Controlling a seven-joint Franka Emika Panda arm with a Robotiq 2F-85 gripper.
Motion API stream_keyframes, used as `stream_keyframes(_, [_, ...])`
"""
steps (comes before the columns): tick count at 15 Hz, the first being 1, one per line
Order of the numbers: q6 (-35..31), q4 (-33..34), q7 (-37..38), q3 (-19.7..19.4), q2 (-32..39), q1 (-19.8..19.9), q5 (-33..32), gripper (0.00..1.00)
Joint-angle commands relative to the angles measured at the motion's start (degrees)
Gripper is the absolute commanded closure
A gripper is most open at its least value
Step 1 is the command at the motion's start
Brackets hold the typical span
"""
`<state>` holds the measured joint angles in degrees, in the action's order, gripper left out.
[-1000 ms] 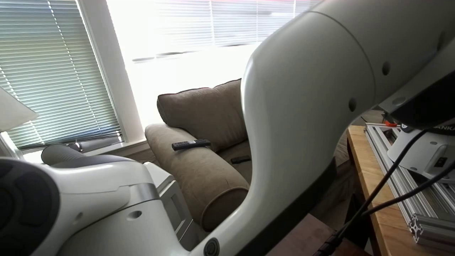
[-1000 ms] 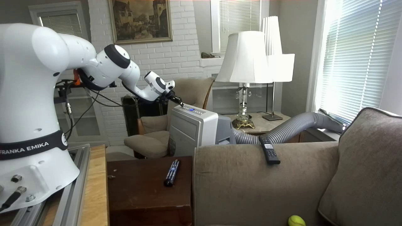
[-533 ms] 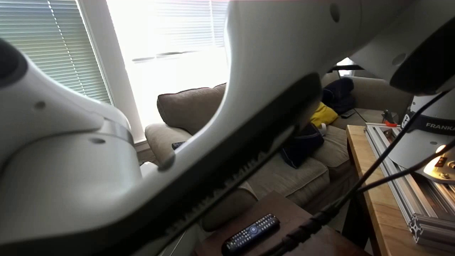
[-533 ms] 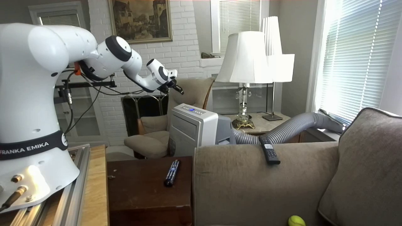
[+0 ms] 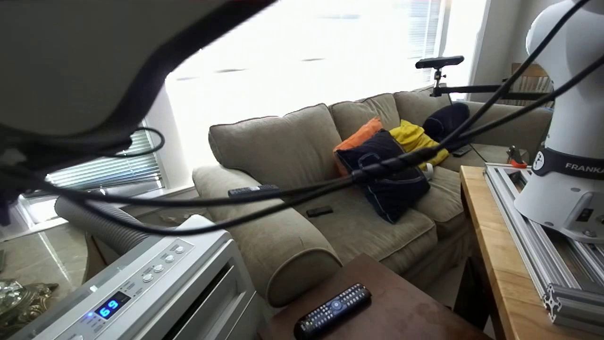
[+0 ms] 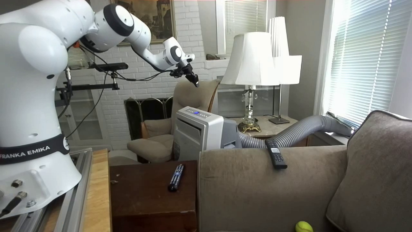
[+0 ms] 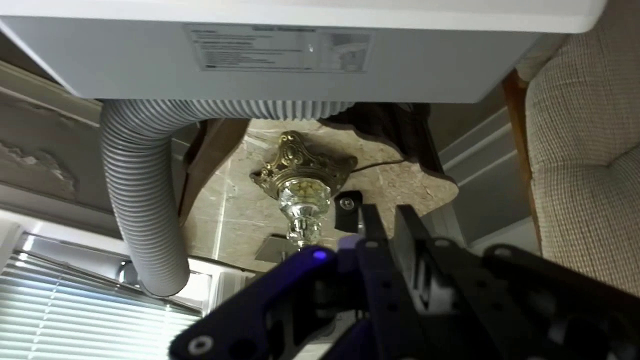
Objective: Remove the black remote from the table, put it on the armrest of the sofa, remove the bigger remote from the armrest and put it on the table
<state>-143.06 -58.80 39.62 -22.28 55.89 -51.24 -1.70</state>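
Note:
The bigger remote (image 6: 176, 178), long and dark with rows of pale buttons (image 5: 335, 309), lies on the brown table (image 6: 145, 193). Across the top of the sofa's (image 5: 278, 148) armrest (image 6: 231, 164) rests the black remote (image 6: 276, 155), which shows a small pale patch; cables partly cross it (image 5: 255, 189) in an exterior view. My gripper (image 6: 195, 82) hangs high, above and behind the white appliance, away from both remotes. In the wrist view the gripper (image 7: 386, 207) stands narrowly open, with a stone tabletop visible through the gap and nothing between the fingers (image 7: 370, 220).
The white appliance (image 6: 199, 132) with its grey hose (image 7: 140, 190) stands beside table and armrest. Tall lamps (image 6: 248, 61) and a padded chair (image 6: 196, 96) are near my gripper. A small dark object (image 5: 319, 211) lies on the sofa seat. Cables (image 5: 391, 165) hang across an exterior view.
My gripper has risen from near the appliance's top and shifted slightly right in an exterior view. The arm has cleared the sofa and table from sight-blocking. Both remotes stay put.

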Motion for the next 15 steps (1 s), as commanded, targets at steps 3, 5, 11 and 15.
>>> stream_keyframes(3, [6.2, -18.2, -14.4, 1.0, -17.8, 0.4, -0.8, 0.40])
stream_keyframes(5, [7.2, -23.0, -18.0, 0.1, -22.5, -0.1, -1.6, 0.26])
stream_keyframes(11, [10.4, -38.7, -24.5, -2.0, -35.1, -1.7, -4.5, 0.00])
stream_keyframes(15, [11.6, -49.5, -18.3, 10.3, -44.4, 8.2, -13.9, 0.00])
